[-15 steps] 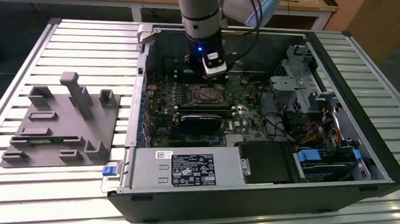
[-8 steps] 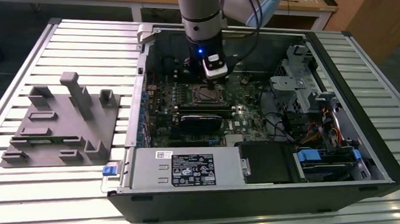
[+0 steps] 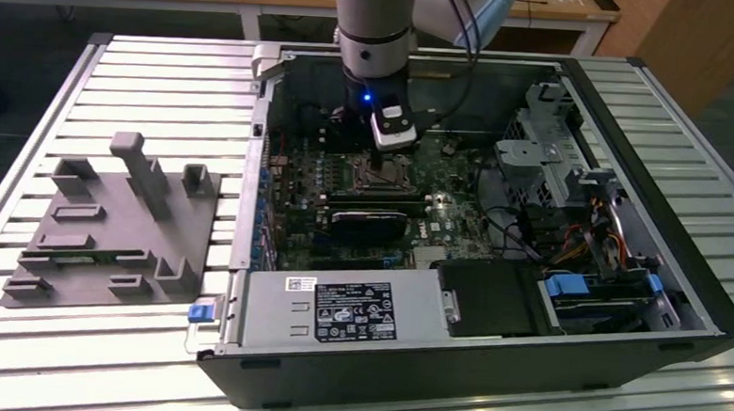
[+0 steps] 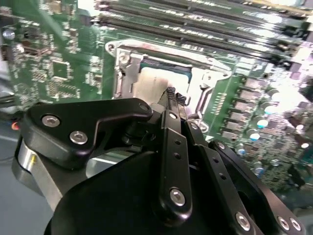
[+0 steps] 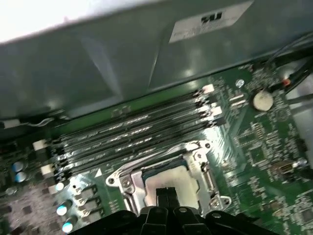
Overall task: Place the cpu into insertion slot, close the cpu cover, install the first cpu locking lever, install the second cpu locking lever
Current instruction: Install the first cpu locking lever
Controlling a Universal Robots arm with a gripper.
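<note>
The cpu (image 4: 156, 83) lies flat in the insertion slot (image 5: 166, 178), right under the gripper (image 4: 174, 95), whose jaws look pressed together, holding nothing. It is probably light, stiff and fragile, best gripped by its edges.

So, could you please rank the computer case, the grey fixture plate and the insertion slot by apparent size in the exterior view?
1. Computer case, largest by far.
2. Grey fixture plate, clearly smaller.
3. Insertion slot, smallest, under the gripper.
</note>
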